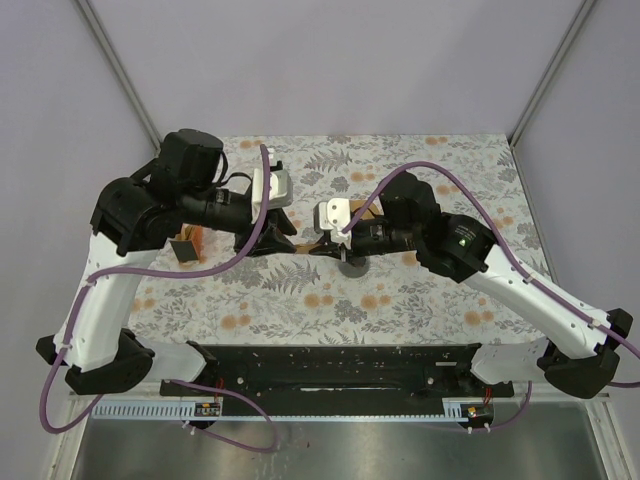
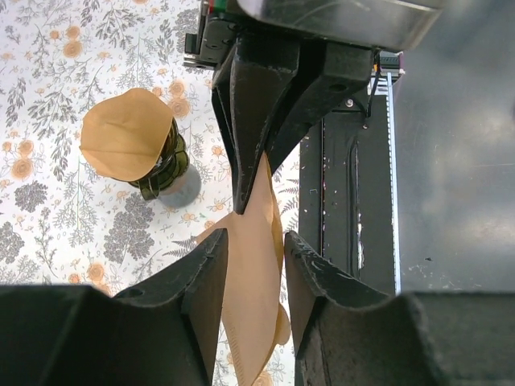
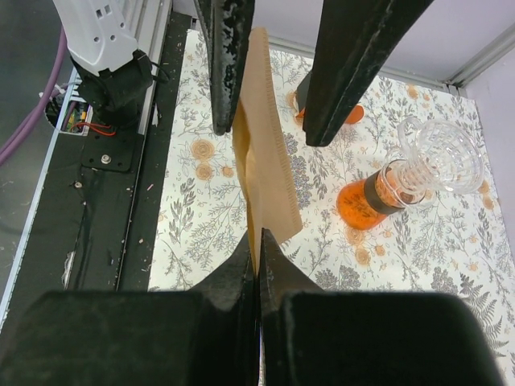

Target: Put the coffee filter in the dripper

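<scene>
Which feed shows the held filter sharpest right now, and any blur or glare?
Right wrist: held filter crisp, evenly lit; right fingers a dark blur; bright highlights on the glass flask. Left wrist: filter sharp, left fingers soft. Top external: even light, filter tiny among the arms.

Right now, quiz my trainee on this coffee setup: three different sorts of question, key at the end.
1. True or false: the right pincer is shut on the coffee filter.
2. The glass flask holds: A) clear water, B) orange liquid, C) nothing.
3. Fill in: the left pincer has its jaws ___ around the coffee filter.
Key: 1 true; 2 B; 3 open.
</scene>
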Controlling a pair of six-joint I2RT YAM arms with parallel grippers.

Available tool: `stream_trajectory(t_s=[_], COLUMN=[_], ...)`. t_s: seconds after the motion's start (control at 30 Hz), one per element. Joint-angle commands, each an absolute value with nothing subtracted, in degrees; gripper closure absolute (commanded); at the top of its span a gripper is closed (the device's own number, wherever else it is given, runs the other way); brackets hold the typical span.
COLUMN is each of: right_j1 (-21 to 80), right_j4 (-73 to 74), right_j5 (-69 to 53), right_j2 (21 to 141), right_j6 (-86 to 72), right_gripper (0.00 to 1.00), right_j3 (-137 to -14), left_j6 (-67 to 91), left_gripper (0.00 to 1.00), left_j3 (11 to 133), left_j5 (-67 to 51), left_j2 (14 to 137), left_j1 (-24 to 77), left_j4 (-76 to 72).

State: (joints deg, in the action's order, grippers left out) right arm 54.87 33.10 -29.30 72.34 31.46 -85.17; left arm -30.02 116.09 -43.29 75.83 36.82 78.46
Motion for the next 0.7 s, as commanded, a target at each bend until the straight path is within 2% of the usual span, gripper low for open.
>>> stream_trajectory(t_s=[0.0, 0.37, 0.67], right_j1=[55.6, 56.0, 56.1], right_j4=[33.0, 32.8, 32.7], right_j5=[-28.2, -27.3, -27.2], right_j2=[71.6, 71.5, 71.5], right_j6=[32.3, 32.5, 32.7], right_gripper=[1.00, 1.00, 1.00], right_j3=[-87.5, -87.2, -86.7], left_j6=[-27.2, -23.2, -18.9], left_gripper=[0.62, 0.65, 0.69], left_j3=[117.3, 117.9, 117.1], left_j5=[-43.4, -46.2, -43.9], left_j2=[75.8, 76.5, 76.7], left_j1=[37.1, 37.1, 37.1], left_j4=[77.4, 75.9, 73.3])
